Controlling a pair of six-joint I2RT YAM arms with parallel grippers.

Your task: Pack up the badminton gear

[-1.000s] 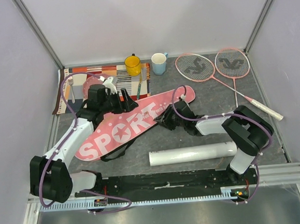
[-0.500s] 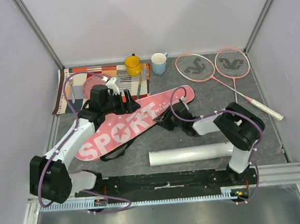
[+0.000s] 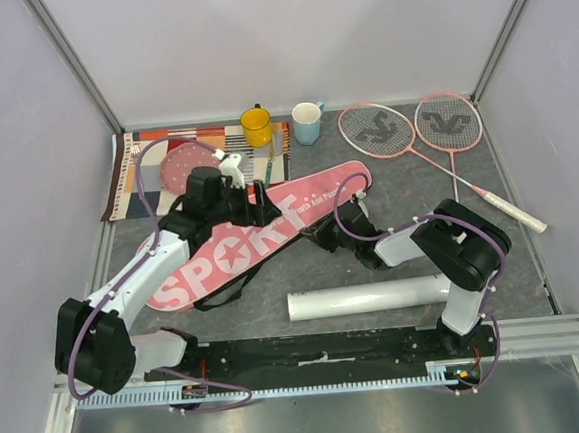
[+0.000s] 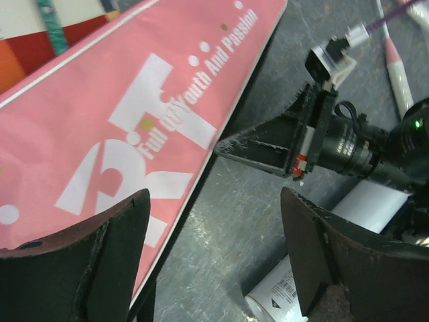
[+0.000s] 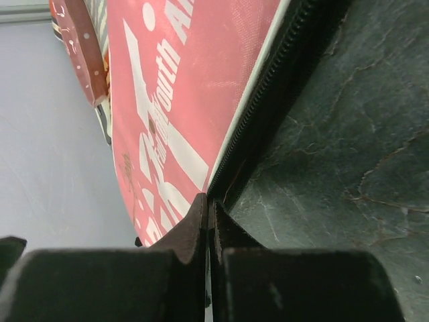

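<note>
A: Left gripper (image 3: 261, 203) has slid right since a second ago and now sits over the middle of the bag (image 3: 222, 257), by the R and T of the lettering. More of the plate (image 3: 177, 167) behind it shows. Right elbow has pulled in toward the tube (image 3: 371, 297). Bag's narrow end has swung a touch toward the back wall
B: Claws?
A: Left one is spread wide and hovering, one finger over pink cloth, the other over bare table (image 3: 533, 247), holding nothing. Right gripper (image 5: 209, 201) is pressed together, tips right on the bag's zip edge. Can't tell if a zip pull or cloth is caught between them
B: Where's the bag?
A: Flat on the table, slanting from front left to back centre, between both arms. Tube lies just in front of it, rackets (image 3: 378, 127) crossed at back right, not packed yet
B: Handling?
A: Looks light, soft and floppy, so it likely slides when tugged. I'd judge the zip edge is the place to grab, with the other claw pinning the flat face so the bag doesn't drag along. Pinch only one layer or the mouth stays closed
</note>
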